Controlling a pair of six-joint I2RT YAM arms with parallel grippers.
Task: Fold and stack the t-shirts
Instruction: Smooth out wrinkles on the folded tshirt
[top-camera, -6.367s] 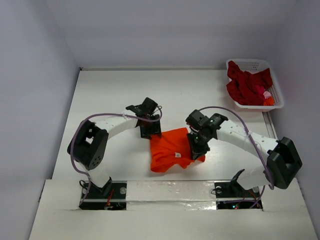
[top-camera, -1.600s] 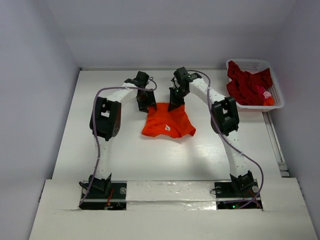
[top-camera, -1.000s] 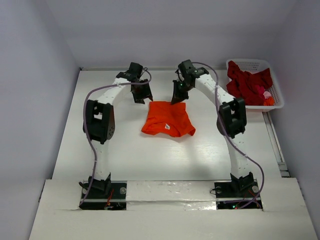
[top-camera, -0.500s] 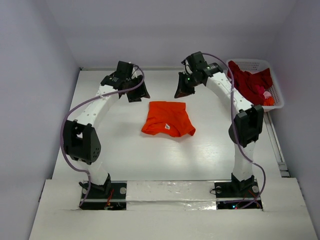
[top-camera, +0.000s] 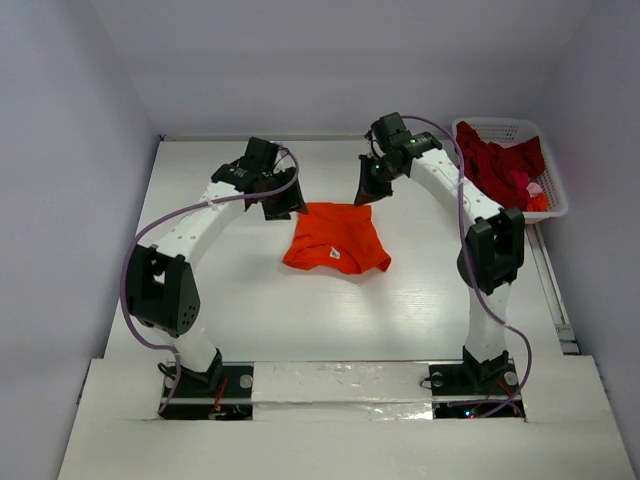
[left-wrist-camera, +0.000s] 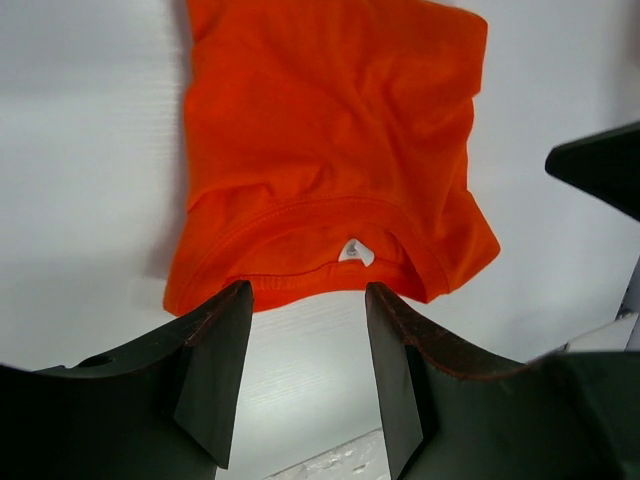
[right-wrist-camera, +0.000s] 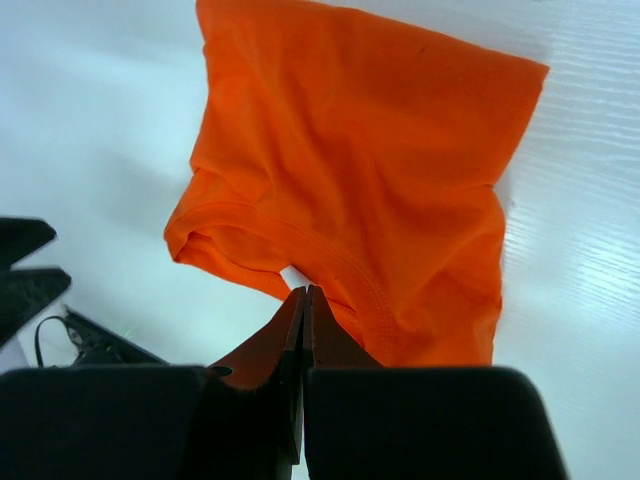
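— So, where does the orange t-shirt lie?
— It lies folded and flat on the white table, about in the middle. Its small neck label shows close to the near edge.
— And the left gripper?
— It hangs near the far left corner of the shirt. The jaws are partly apart, and nothing is between them.
— The right gripper?
— It hangs near the far right corner. The two jaws are pressed together, and they hold nothing.
— The dark red t-shirts?
— They are heaped in the white basket at the far right of the table, well apart from the orange one.
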